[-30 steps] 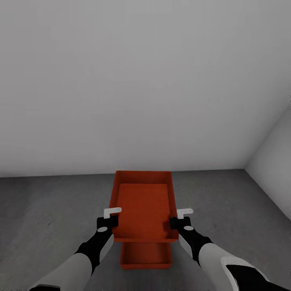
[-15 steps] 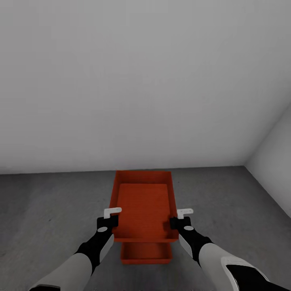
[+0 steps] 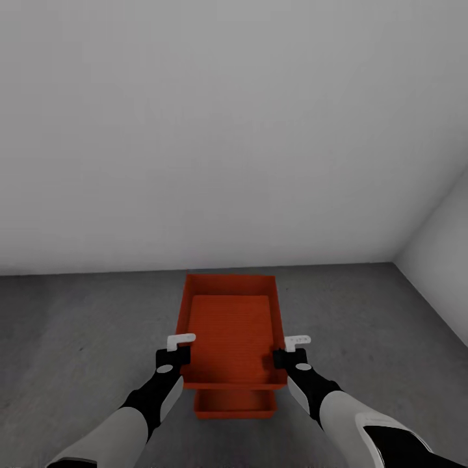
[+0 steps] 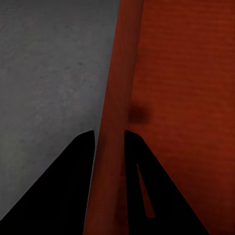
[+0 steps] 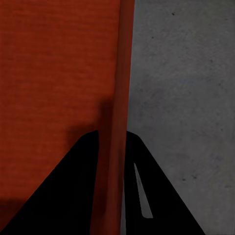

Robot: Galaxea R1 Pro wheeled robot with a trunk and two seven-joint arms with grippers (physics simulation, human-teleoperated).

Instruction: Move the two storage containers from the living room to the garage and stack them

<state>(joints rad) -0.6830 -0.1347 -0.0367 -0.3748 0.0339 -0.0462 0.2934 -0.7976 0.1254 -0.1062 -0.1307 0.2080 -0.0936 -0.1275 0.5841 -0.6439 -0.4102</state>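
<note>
Here we had our left tool (image 3: 177,348) and right tool (image 3: 294,349) clamped on the upper container's (image 3: 231,328) side walls, above the lower container (image 3: 234,403), dark grey floor (image 3: 78,338), white wall (image 3: 227,130).

Two orange-red storage containers — the upper container (image 3: 229,328) at the centre, the lower container (image 3: 234,403) just past it at 6 o'clock. Two grippers — left gripper (image 3: 177,349) at 9 o'clock of the upper container, right gripper (image 3: 291,349) at 3 o'clock.
</note>
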